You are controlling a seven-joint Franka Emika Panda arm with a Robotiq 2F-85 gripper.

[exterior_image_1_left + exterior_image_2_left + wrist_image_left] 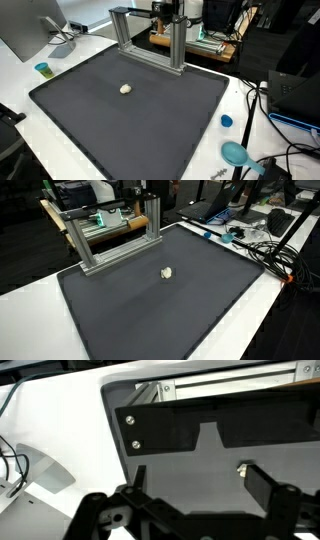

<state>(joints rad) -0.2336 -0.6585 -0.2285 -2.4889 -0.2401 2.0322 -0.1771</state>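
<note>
One small pale rounded lump (pixel 125 88) lies alone on a wide dark grey rubbery mat (pixel 90 125), touching nothing but the mat. In both exterior views it sits a little off the mat's middle: at about eleven o'clock from the centre in an exterior view, and at about one o'clock from it where the lump (pixel 167 273) shows in an exterior view.

A silver aluminium bar frame (pixel 150 35) stands upright on the far edge of the mat, at about one o'clock from the lump and well apart from it. The same frame (pixel 110 235) lies at about ten o'clock from the lump in an exterior view.

In the wrist view the black two-fingered gripper (pixel 194 472) comes in from six o'clock with its jaws spread wide and nothing between them. The lump (pixel 241 468) shows as a tiny pale spot at about three o'clock from the gap, just beside the tip of one finger. It does not touch that finger.

Beyond the fingers, at twelve o'clock, a darker flat plate with two screws (pixel 131 432) sits across the top of the aluminium frame.

On the white table (pixel 20 95) around the mat stand a small teal cup (pixel 43 69) at nine o'clock, a round blue cap (pixel 226 121) at four o'clock, and a teal bowl-shaped scoop (pixel 236 153) at five o'clock.
</note>
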